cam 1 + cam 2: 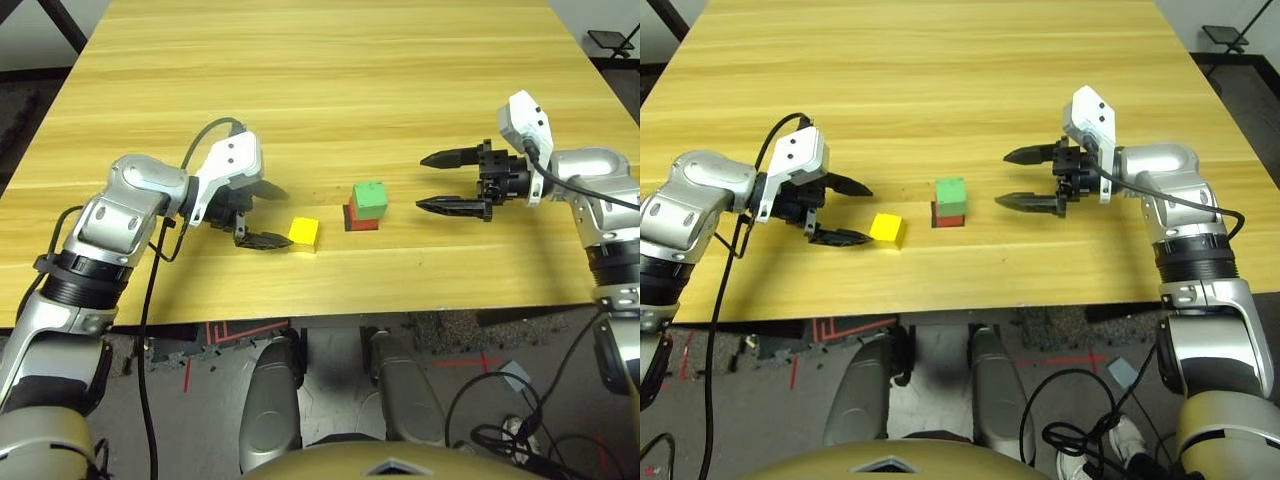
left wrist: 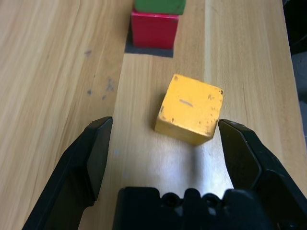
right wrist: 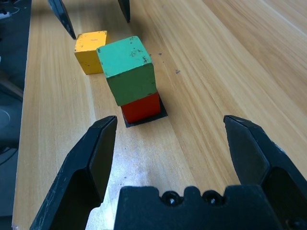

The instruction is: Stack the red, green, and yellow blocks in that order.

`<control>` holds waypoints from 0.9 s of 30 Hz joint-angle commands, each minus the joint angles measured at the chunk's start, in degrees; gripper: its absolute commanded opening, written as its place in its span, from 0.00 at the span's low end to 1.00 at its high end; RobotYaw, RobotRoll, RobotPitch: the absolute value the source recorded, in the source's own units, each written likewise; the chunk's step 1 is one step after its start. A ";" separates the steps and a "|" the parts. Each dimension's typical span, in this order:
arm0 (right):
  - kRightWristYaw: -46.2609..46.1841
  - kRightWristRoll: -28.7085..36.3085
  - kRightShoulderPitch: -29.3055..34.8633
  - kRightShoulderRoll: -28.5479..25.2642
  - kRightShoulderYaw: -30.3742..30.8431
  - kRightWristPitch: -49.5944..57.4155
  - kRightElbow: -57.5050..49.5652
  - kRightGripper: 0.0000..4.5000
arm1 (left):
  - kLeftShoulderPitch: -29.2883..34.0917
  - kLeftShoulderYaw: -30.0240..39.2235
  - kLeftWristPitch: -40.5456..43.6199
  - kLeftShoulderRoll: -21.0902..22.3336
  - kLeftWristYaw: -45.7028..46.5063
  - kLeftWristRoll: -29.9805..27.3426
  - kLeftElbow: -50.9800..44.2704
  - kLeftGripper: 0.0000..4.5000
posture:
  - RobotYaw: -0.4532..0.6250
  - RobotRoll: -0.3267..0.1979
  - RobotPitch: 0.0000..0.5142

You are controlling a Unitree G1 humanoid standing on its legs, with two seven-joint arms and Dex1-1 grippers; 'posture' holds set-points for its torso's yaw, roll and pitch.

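The green block (image 1: 370, 200) sits on top of the red block (image 1: 361, 219), which rests on a flat black patch (image 3: 144, 120) near the table's middle. The yellow block (image 1: 304, 233) lies on the table just left of that stack. My left gripper (image 1: 272, 214) is open, its fingertips reaching the yellow block's left side; in the left wrist view the yellow block (image 2: 190, 109) lies just ahead of the open fingers, nearer one finger. My right gripper (image 1: 432, 183) stands open to the right of the stack, apart from it, holding nothing.
The wooden table (image 1: 330, 90) stretches wide behind the blocks. Its front edge (image 1: 320, 312) runs close below them. A black cable (image 1: 150, 300) hangs from my left arm over that edge.
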 commanded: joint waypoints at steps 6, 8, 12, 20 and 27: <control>0.04 0.15 1.65 -1.77 -0.74 0.95 -2.06 1.00 | 1.31 -1.80 -5.74 -1.79 -1.79 2.30 3.46 1.00 | 0.44 0.56 0.44; -0.04 0.16 1.81 -1.85 -0.81 1.06 -2.24 1.00 | 1.57 -1.86 -5.00 -2.42 -1.76 2.09 2.61 1.00 | 0.44 0.56 0.44; -0.23 0.13 2.16 -1.86 -0.79 1.19 -2.35 1.00 | 2.42 -1.36 -1.74 -4.02 -0.95 0.33 -1.14 0.87 | 0.44 0.56 0.44; -0.66 -0.02 1.97 -1.43 -0.53 0.89 -1.56 1.00 | 4.10 -0.66 3.60 -3.36 1.14 -0.42 -7.48 0.45 | 0.45 0.58 0.43; -0.77 -0.13 2.18 -1.27 -0.38 0.54 -0.95 1.00 | -7.10 2.03 19.24 -1.70 4.48 -3.06 -13.03 0.45 | 0.46 0.61 0.44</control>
